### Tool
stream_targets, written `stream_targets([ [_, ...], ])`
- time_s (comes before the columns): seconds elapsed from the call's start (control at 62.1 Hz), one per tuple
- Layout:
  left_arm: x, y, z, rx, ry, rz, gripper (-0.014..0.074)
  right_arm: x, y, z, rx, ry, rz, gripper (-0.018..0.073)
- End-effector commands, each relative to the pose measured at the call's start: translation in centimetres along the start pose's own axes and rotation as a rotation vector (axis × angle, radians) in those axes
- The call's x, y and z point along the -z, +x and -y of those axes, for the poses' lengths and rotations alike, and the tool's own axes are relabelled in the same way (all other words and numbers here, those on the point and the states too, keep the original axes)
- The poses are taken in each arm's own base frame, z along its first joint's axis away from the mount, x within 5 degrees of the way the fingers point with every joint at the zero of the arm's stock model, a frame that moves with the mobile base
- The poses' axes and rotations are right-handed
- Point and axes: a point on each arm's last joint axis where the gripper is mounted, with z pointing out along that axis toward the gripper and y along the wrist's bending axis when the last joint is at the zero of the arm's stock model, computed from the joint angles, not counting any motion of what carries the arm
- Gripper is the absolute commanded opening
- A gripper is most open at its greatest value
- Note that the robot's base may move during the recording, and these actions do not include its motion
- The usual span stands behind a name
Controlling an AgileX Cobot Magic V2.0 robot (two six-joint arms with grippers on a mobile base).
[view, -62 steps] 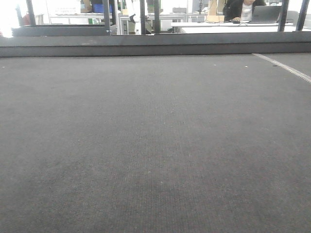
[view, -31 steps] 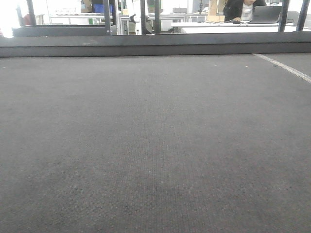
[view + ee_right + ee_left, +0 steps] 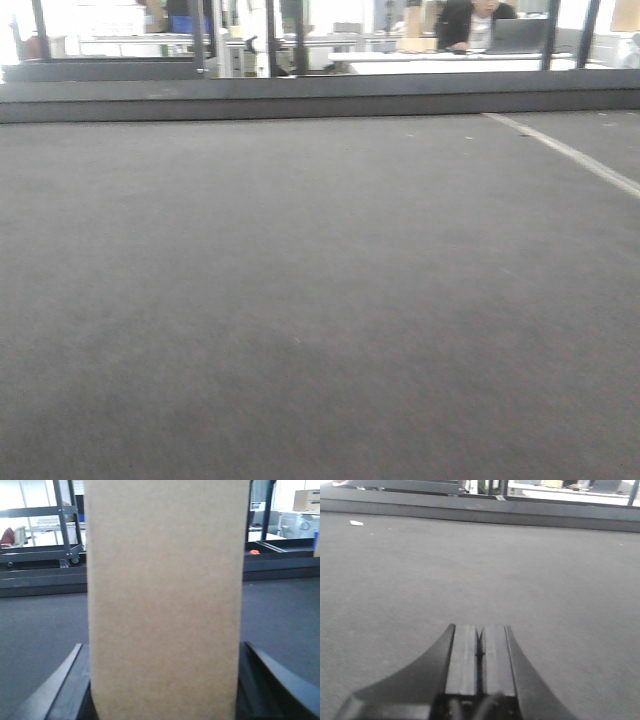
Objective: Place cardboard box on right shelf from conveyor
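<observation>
Carry phase of a box transfer. The cardboard box [image 3: 165, 595] stands upright between the two fingers of the right gripper [image 3: 167, 682], which is closed against its sides. In the right wrist view the box fills the centre from 12 to 6 o'clock, and the fingers show only at 7 and 5 o'clock. Its lower edge is out of frame, so whether it has cleared the conveyor [image 3: 320, 300] cannot be told. The belt lies behind it at 9 and 3 o'clock.

The left gripper [image 3: 479, 652] sits at 6 o'clock of its own view. Its fingers are pressed together on nothing, and it is held low and nearly level over bare belt, pointing toward the far rail [image 3: 320, 95] at 12 o'clock. In the front view the belt carries no load, and a pale stripe [image 3: 570, 150] runs off at 2 o'clock.

Judged step: the grasp is made and the move to the shelf is pending. The shelf appears in no view. The next move probably calls for a lift off the belt and a swing to the robot's right. The right arm should keep the box upright and firmly held, high enough to pass any front edge of the shelf.
</observation>
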Motion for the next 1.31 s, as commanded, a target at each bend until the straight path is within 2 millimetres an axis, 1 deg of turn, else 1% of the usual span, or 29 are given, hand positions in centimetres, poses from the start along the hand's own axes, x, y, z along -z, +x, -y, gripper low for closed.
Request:
stream_targets([
  [0.0,0.03,-0.47,-0.01,0.003,0.0,0.083,-0.0116,0.16,-1.85,-0.21,0.016,-0.009,0.13,0.0054],
  [1.289,0.03,-0.47,-0.01,0.003,0.0,0.083,-0.0116,0.16,-1.85,-0.21,0.016,-0.009,0.13,0.0054],
])
